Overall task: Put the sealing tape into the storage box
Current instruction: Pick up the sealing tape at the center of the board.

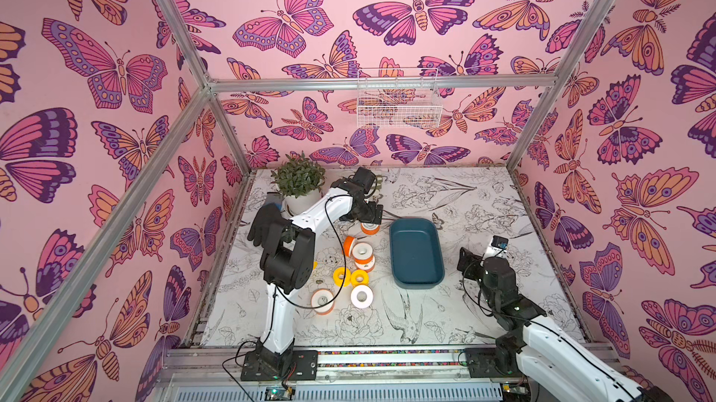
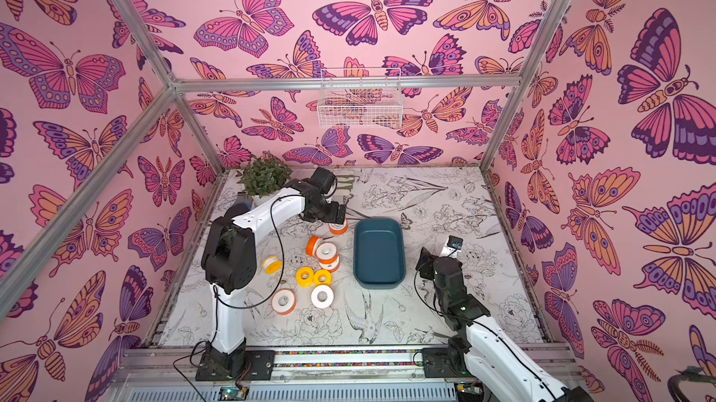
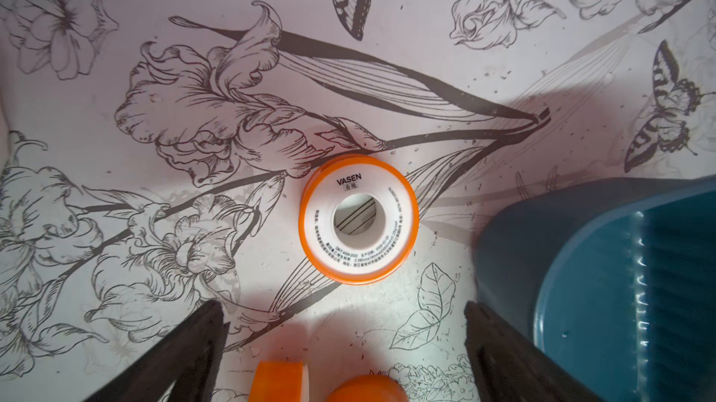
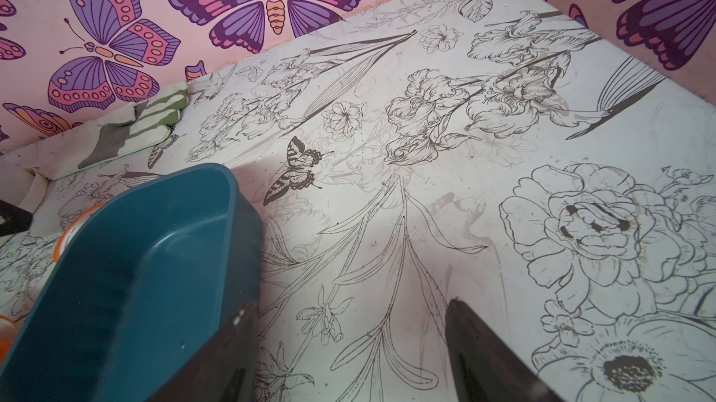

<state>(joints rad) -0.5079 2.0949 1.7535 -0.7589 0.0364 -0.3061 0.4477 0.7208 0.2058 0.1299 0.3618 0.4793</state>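
Note:
The storage box (image 1: 416, 253) is a teal tray lying empty at mid-table, seen in both top views (image 2: 379, 253). My left gripper (image 1: 368, 218) hovers open over one sealing tape roll (image 3: 358, 220), orange-rimmed and lying flat just off the box's far left corner. In the left wrist view its fingertips (image 3: 217, 307) stand wide, short of that roll, with nothing between them (image 3: 344, 305). Several more rolls (image 1: 360, 276), orange, yellow and white, are scattered left of the box. My right gripper (image 4: 350, 305) is open and empty beside the box's right side (image 4: 135, 264).
A potted plant (image 1: 298, 183) stands at the back left, behind my left arm. A folded striped cloth (image 4: 143, 125) lies along the back wall. A white wire basket (image 1: 399, 103) hangs high on the back wall. One yellow roll (image 2: 271, 264) lies close under my left arm.

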